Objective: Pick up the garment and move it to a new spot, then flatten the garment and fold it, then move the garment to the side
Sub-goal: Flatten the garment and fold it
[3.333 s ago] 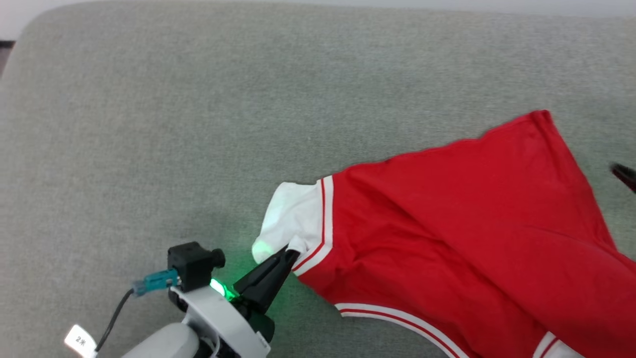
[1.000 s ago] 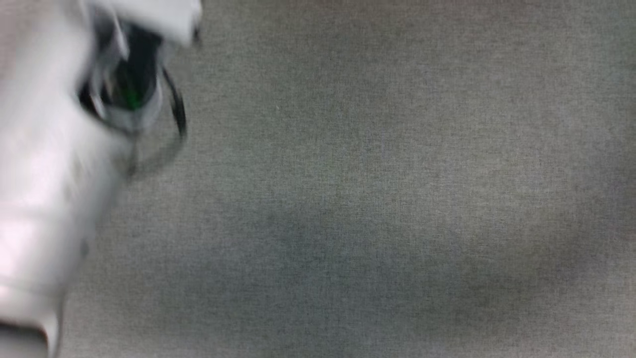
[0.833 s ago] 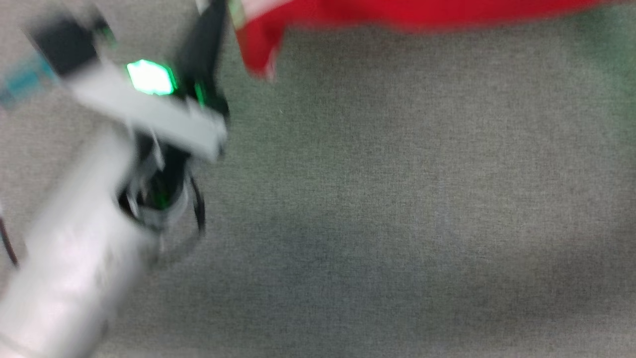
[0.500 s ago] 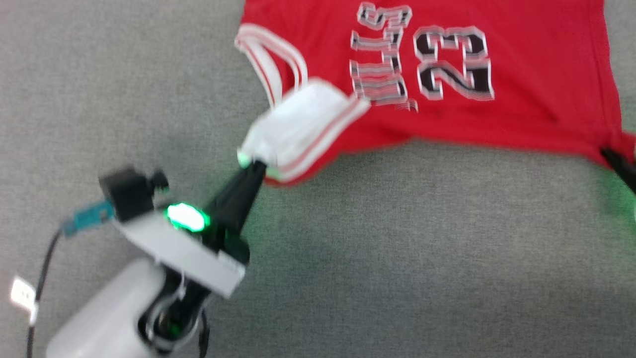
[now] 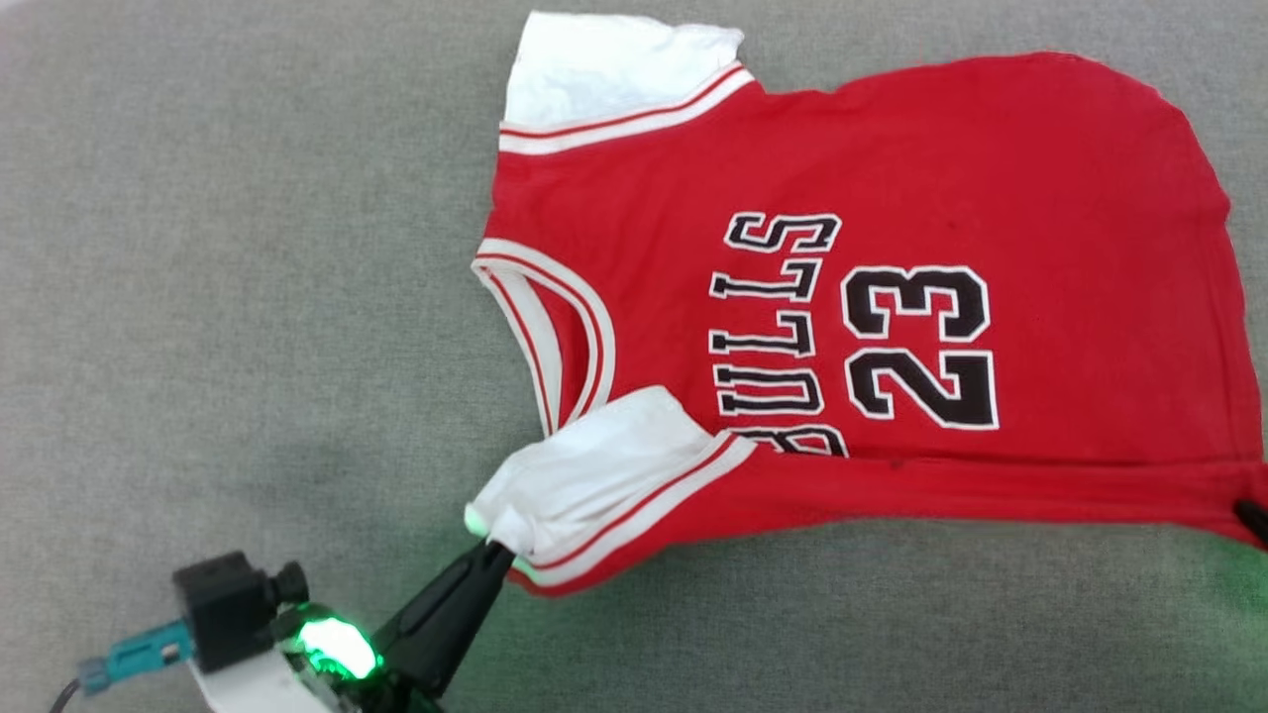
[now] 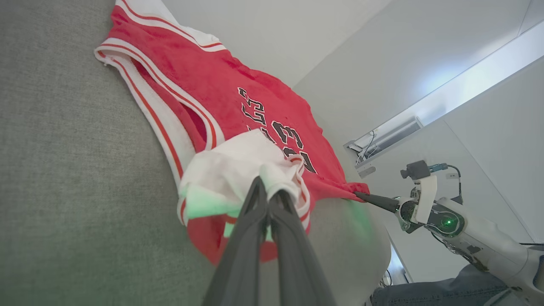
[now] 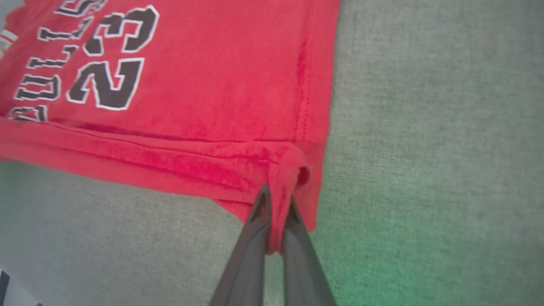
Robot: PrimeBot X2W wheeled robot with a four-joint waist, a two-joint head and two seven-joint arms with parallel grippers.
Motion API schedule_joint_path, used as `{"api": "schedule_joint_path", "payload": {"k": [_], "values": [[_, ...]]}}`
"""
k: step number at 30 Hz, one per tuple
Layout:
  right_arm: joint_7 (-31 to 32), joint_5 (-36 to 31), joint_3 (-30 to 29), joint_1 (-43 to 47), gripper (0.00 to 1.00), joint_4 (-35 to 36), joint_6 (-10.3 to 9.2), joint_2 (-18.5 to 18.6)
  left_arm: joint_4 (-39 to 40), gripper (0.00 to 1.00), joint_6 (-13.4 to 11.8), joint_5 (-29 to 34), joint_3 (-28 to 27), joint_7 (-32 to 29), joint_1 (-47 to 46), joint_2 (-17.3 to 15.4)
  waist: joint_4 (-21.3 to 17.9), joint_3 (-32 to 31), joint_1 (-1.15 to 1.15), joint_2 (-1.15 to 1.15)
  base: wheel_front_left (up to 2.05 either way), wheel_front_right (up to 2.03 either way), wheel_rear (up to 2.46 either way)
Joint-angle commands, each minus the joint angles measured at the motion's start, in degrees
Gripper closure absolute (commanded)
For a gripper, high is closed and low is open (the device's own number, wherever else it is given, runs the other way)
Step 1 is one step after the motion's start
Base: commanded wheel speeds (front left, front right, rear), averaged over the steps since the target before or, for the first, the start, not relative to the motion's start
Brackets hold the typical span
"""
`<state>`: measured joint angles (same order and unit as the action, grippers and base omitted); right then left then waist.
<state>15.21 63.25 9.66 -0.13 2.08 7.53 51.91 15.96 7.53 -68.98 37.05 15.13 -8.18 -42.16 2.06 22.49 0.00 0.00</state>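
Observation:
The garment (image 5: 892,188), a red jersey with white sleeves and black "BULLS 23" lettering, lies spread face up on grey fabric, its collar toward the left of the head view. My left gripper (image 5: 492,551) is shut on the near white sleeve (image 5: 604,475), which bunches at its tips (image 6: 268,194). At the right edge of the head view my right gripper (image 5: 1250,516) is shut on the hem's near corner; the right wrist view shows that red corner (image 7: 293,170) pinched between its fingers (image 7: 276,208). The garment's near edge is pulled taut between both grippers.
The grey upholstered surface (image 5: 248,277) runs wide to the left of the garment and along the near side. In the left wrist view, white walls stand behind, and my right arm (image 6: 446,221) reaches in from the right.
The head camera moved only a little. The garment, earlier lying with its plain red side up, now lies spread with the lettering up; the left gripper has kept its hold, and the right has closed on the hem.

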Motion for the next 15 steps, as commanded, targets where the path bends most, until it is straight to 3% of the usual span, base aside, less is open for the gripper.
{"api": "schedule_joint_path", "payload": {"k": [1,7,15], "values": [[0.81,-0.9,-2.14,1.88,1.0,1.33,-0.09,-0.92,0.78,1.0,-0.29,0.54,-0.11,-0.03,0.9,-0.69,-0.09,0.32,0.0,0.0,0.0,0.0,0.0],[6.15,-5.27,-10.81,5.81,1.0,8.39,-0.09,-6.51,2.61,1.0,-0.44,1.79,-0.93,-0.37,-1.11,-1.16,-0.24,1.03,0.0,0.0,0.0,0.0,0.0],[14.35,-10.62,-13.66,-4.95,1.0,9.45,-0.09,-13.02,-0.92,1.0,-0.02,0.86,-0.6,-3.09,-16.01,1.95,-0.4,1.95,0.0,0.0,0.0,0.0,0.0]]}}
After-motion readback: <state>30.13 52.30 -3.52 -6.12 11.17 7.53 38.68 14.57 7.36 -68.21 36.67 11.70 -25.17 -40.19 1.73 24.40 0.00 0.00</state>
